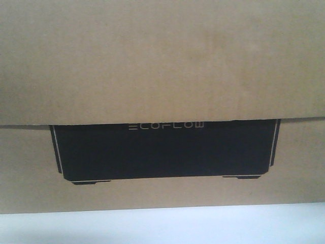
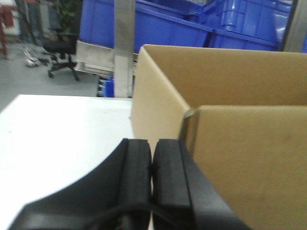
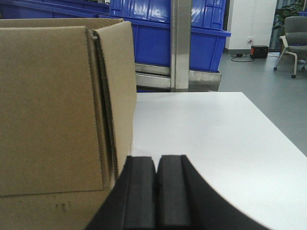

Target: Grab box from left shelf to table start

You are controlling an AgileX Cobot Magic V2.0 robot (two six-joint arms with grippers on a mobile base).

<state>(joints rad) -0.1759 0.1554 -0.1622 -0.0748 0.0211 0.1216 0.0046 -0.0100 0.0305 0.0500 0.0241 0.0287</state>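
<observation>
Brown cardboard fills nearly the whole front-facing view: the box (image 1: 162,61) is seen very close, with an upper flap overlapping a black printed panel (image 1: 165,150) that carries a thin white outline and pale "ECOFLOW" lettering (image 1: 165,125) just under the flap edge. Below the carton a strip of the white table (image 1: 162,226) is seen, and the box appears to be resting on it. From the left wrist camera, the left gripper (image 2: 152,167) is seen at the bottom of the frame with its two black padded fingers pressed together and nothing between them; it is placed just beside the carton's near corner, though contact cannot be confirmed. The box (image 2: 225,96) is shown there standing upright on the table (image 2: 62,129), with a side flap folded along one wall. Behind it, blue plastic bins (image 2: 177,26) are stacked on a silver metal shelf (image 2: 123,48), and a black office chair (image 2: 60,50) is seen on the grey floor at the far left. From the right wrist camera, the right gripper (image 3: 156,191) is likewise seen with its black pads closed against each other and nothing held, close to the opposite end of the box (image 3: 57,110). The table (image 3: 211,139) is seen stretching away to the right, with the shelf post (image 3: 181,43), more blue bins (image 3: 158,38) and a grey chair (image 3: 295,33) beyond.
</observation>
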